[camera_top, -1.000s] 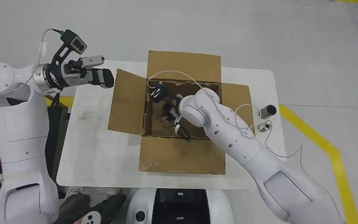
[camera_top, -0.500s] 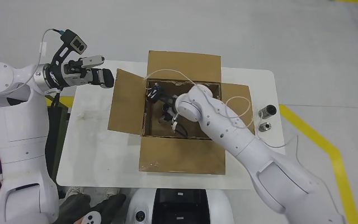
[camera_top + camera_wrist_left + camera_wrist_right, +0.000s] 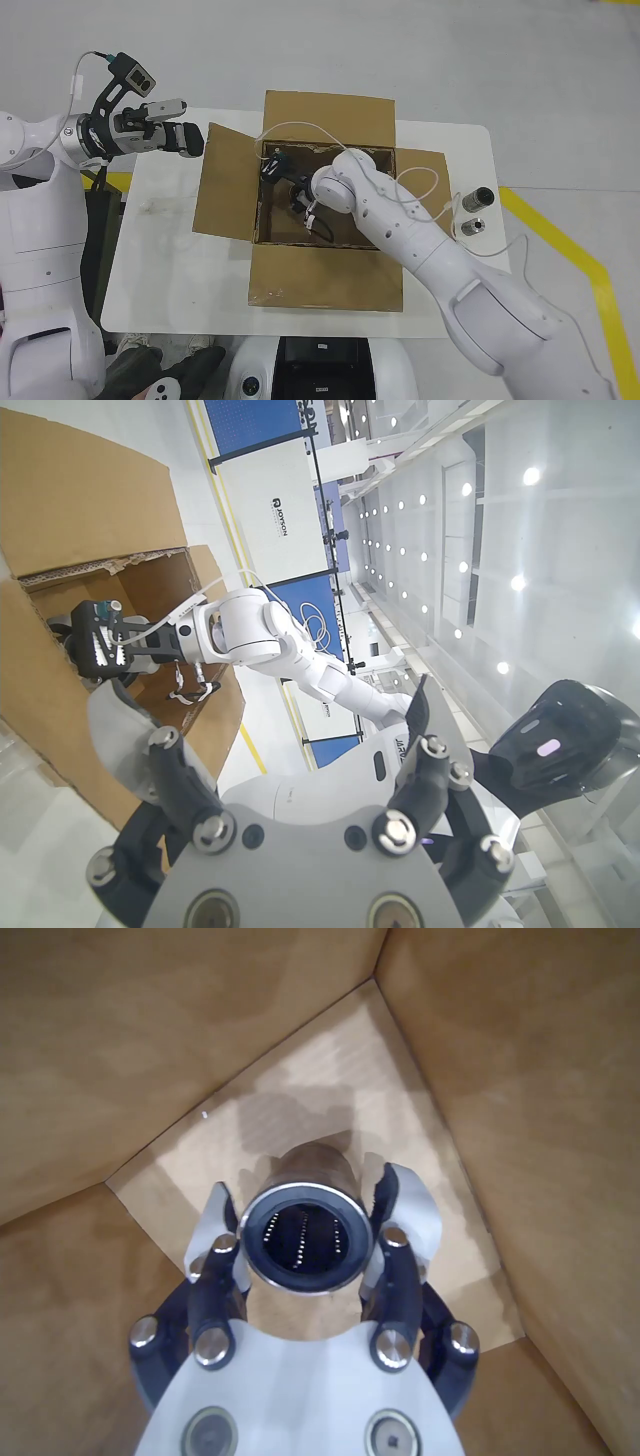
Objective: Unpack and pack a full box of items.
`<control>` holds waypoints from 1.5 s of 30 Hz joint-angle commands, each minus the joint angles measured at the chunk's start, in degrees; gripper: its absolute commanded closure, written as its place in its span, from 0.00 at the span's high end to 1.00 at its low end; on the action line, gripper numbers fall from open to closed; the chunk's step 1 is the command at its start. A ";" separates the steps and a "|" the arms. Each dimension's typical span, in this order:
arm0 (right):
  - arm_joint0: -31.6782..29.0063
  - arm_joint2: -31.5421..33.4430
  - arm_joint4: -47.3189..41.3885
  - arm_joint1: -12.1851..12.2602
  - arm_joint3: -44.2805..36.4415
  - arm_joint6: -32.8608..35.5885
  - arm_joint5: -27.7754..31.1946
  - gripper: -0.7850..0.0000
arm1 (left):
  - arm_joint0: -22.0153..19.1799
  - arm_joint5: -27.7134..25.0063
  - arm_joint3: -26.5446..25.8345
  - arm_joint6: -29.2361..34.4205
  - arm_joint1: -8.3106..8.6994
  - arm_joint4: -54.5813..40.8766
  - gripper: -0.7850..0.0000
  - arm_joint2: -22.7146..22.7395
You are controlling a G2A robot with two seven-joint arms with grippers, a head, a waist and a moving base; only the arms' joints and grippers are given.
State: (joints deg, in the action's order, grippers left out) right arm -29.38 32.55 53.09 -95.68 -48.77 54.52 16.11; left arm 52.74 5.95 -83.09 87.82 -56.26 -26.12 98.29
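Cardboard box (image 3: 330, 118) sits open mid-surface (image 3: 160, 265), with all four flaps folded out. The right arm goes down into it from the right side. The right tool (image 3: 306, 1184) is deep inside, over toward the left wall. It is closing around a metal cylinder (image 3: 306, 1240), one white finger (image 3: 210, 1223) on each side of the barrel.

The cylinder's long axis runs in line with the tool. Its open bore end faces back at the wrist, rows of small balls visible inside. The far end points at the lighter floor panel of the box, near a corner. Can't tell if that end touches the floor.

The left tool (image 3: 270, 705) hangs just beside the box's left flap, above the far-left part of the surface. Its fingers are spread wide with nothing between them.

A second cylinder (image 3: 478, 198) and a third cylinder (image 3: 471, 226) sit on the surface right of the box, close together, just off the right flap.
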 commanded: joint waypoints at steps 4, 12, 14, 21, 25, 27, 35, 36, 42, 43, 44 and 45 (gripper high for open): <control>-0.32 0.41 0.65 -0.06 -0.48 -0.24 -0.67 0.00 | 0.00 0.00 0.00 0.00 0.00 0.00 1.00 0.00; -4.95 4.39 5.12 2.61 -11.30 1.65 -4.88 0.00 | 0.00 0.00 0.00 0.00 0.00 0.00 1.00 0.00; -7.20 6.22 7.05 3.79 -15.78 2.71 -6.19 0.00 | 0.00 0.00 0.00 0.00 0.00 0.00 1.00 0.00; -16.87 13.75 13.56 7.89 -32.51 6.59 -7.08 0.00 | 0.00 0.00 0.00 0.00 0.00 0.00 1.00 0.00; -21.46 17.66 15.11 9.46 -38.72 7.60 -6.16 0.00 | 0.00 0.00 0.00 0.00 0.00 0.00 1.00 0.00; -23.43 19.50 14.97 10.03 -41.33 6.84 -5.63 0.00 | 0.00 0.00 0.00 0.00 0.00 0.00 1.00 0.00; -30.58 24.90 16.36 11.77 -50.42 2.98 -5.16 0.00 | 0.00 0.00 0.00 0.00 0.00 0.00 1.00 0.00; -31.34 25.42 16.53 11.93 -51.36 2.44 -5.19 0.00 | 0.00 0.00 0.00 0.00 0.00 0.00 1.00 0.00; -36.23 28.44 16.32 12.86 -56.75 -0.96 -4.63 0.00 | 0.00 0.00 0.00 0.00 0.00 0.00 1.00 0.00; -36.80 28.86 16.30 13.00 -57.27 -1.10 -4.47 0.00 | 0.00 0.00 0.00 0.00 0.00 0.00 1.00 0.00; -37.29 29.11 15.95 13.10 -57.79 -1.37 -4.21 0.00 | 0.00 0.00 0.00 0.00 0.00 0.00 1.00 0.00; -37.66 29.28 15.65 13.20 -58.12 -1.67 -3.62 0.00 | 0.00 0.00 0.00 0.00 0.00 0.00 1.00 0.00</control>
State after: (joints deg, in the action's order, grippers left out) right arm -66.69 61.66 69.06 -82.57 -106.57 53.12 11.99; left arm 52.74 5.95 -83.09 87.82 -56.26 -26.12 98.29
